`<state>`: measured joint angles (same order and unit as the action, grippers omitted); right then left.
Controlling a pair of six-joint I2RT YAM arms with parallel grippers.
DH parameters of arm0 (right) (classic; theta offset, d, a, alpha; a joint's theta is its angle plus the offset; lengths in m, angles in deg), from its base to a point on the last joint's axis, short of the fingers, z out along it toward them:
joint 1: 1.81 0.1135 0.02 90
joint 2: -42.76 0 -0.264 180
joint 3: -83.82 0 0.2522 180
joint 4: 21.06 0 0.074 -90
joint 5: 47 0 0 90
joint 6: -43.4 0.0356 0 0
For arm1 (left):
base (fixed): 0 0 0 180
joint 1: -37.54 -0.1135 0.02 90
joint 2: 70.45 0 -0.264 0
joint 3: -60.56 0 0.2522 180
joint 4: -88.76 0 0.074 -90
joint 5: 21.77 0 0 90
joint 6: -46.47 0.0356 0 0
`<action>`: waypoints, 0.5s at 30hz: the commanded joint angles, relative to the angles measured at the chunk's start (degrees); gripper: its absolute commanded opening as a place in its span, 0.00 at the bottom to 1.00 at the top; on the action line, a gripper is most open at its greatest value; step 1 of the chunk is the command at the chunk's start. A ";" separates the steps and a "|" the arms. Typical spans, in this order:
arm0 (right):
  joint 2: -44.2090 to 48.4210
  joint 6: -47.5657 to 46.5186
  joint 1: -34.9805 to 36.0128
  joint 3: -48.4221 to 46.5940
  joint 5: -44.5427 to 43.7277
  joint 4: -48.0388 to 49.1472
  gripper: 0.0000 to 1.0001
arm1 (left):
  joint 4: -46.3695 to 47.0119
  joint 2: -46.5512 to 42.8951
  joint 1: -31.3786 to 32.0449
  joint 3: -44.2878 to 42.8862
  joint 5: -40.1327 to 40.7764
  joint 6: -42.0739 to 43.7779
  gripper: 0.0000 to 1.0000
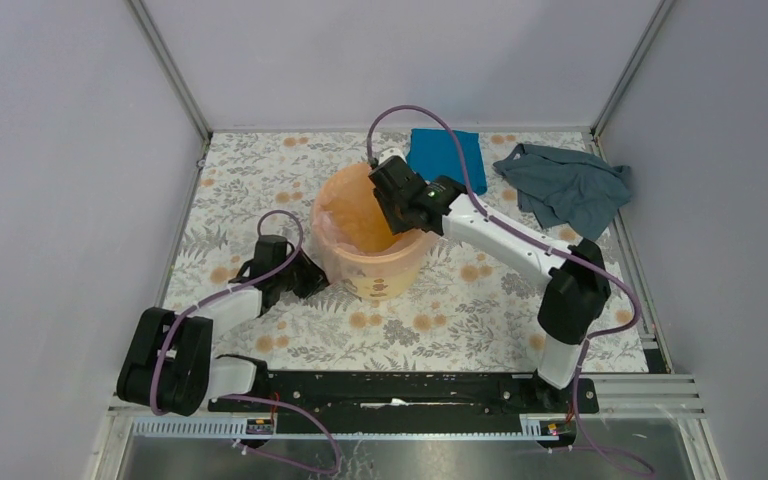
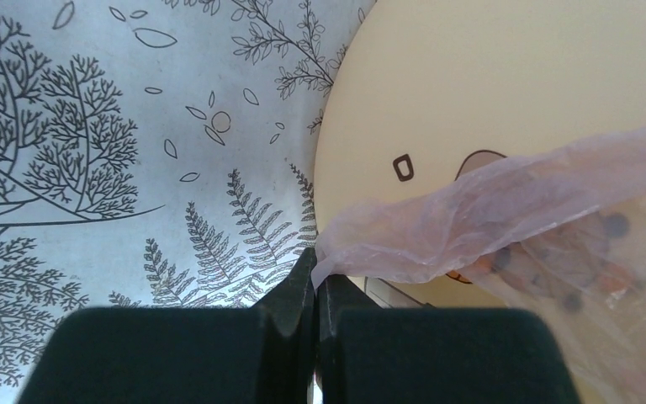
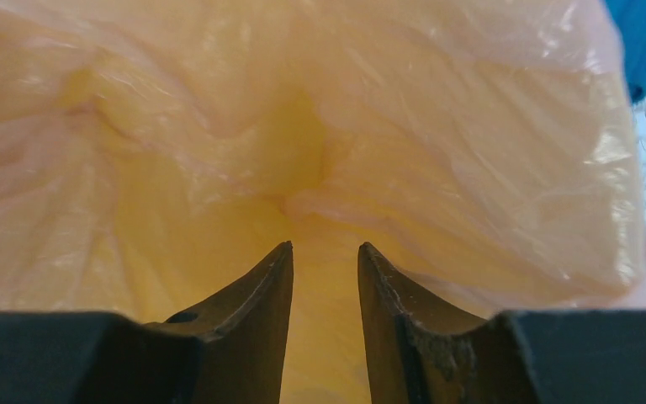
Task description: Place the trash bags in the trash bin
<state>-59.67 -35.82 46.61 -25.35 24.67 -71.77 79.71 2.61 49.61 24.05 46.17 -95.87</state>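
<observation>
trash bag [image 3: 320,118] lines the inside of the trash bin [image 1: 370,275], one flap draped down the outer wall. left gripper [image 2: 315,284] pinched closed on that flap, low beside the bin. right gripper [image 3: 324,252] inside the bin — jaws a narrow gap apart, nothing between them, film just ahead. you should press the film down slowly, centred; feed the flap over the rim last — a hard push may tip the bin.
</observation>
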 commanded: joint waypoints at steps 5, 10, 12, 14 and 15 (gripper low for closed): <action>-4.86 4.68 0.51 -2.62 -8.23 -9.87 0.43 | 1.11 -1.19 0.14 0.86 1.05 0.67 0.00; -3.62 4.38 0.47 -4.69 6.51 -1.01 0.62 | 1.81 -0.82 0.14 1.25 0.44 0.52 0.00; -5.17 3.69 0.43 -6.33 4.48 2.84 0.74 | 1.86 -1.13 0.10 1.49 0.47 0.29 0.00; -8.87 1.54 0.43 -9.26 0.81 5.78 0.79 | 2.05 -1.52 0.10 1.72 0.43 0.11 0.00; -10.95 0.83 0.40 -11.37 -0.47 6.91 0.81 | 1.98 -1.76 0.14 1.73 0.32 0.13 0.00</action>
<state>-65.59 -32.52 46.83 -29.64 26.99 -73.70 80.14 1.97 49.61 24.91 46.50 -95.93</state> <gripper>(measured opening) 0.778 0.007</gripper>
